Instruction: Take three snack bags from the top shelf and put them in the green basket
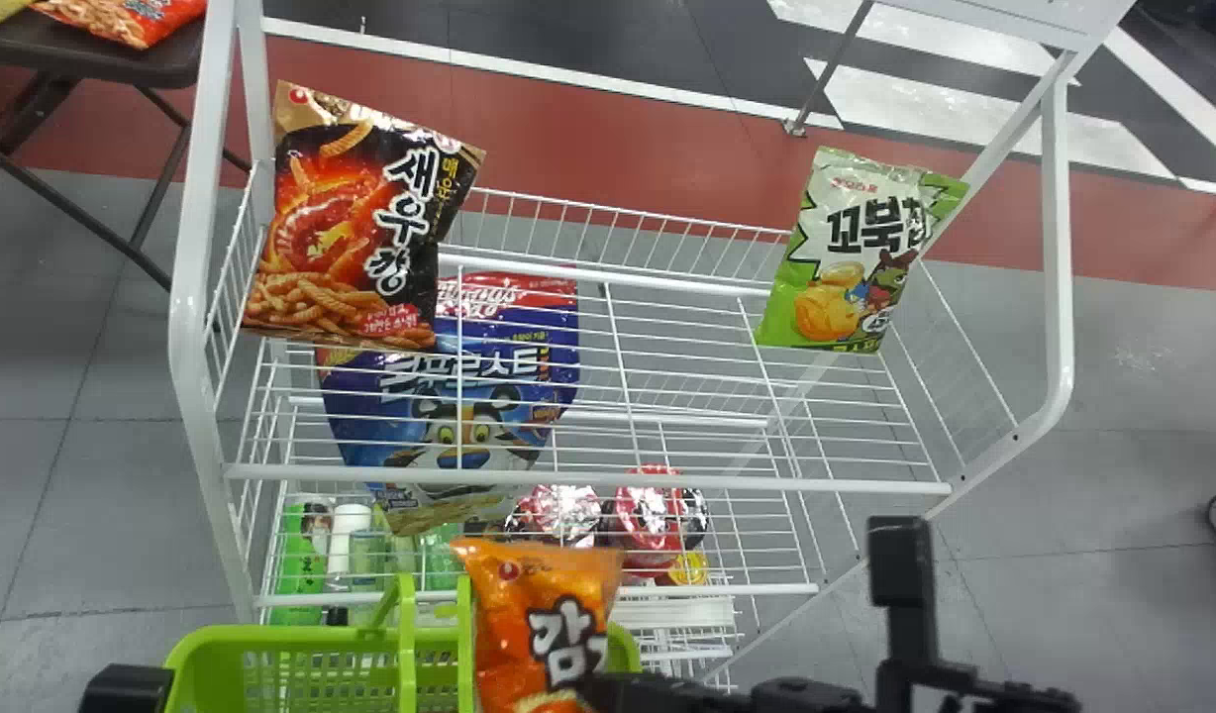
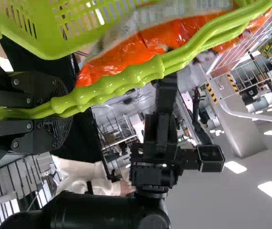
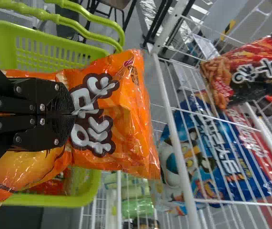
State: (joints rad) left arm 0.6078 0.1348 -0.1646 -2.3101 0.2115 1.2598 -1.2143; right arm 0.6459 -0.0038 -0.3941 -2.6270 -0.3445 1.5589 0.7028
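One orange bag (image 1: 514, 634) — pinched in right hand (image 1: 600, 685), over basket (image 1: 301, 635)

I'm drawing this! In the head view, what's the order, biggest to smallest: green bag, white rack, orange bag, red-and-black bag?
White rack
Red-and-black bag
Green bag and orange bag: too alike to rank

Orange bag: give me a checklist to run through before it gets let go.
1. Right end effector gripping the orange bag: ok.
2. Left end effector gripping the handle: ok.
3. Basket beneath the bag, at least partly: ok, by the look of it.
4. Bag wholly within the rim: not ok, one end seems to reach past it toward the rack.
5. Bag free of the handle: cannot tell, they look close.
6. Basket's contents identified: cannot tell, something red shows inside.
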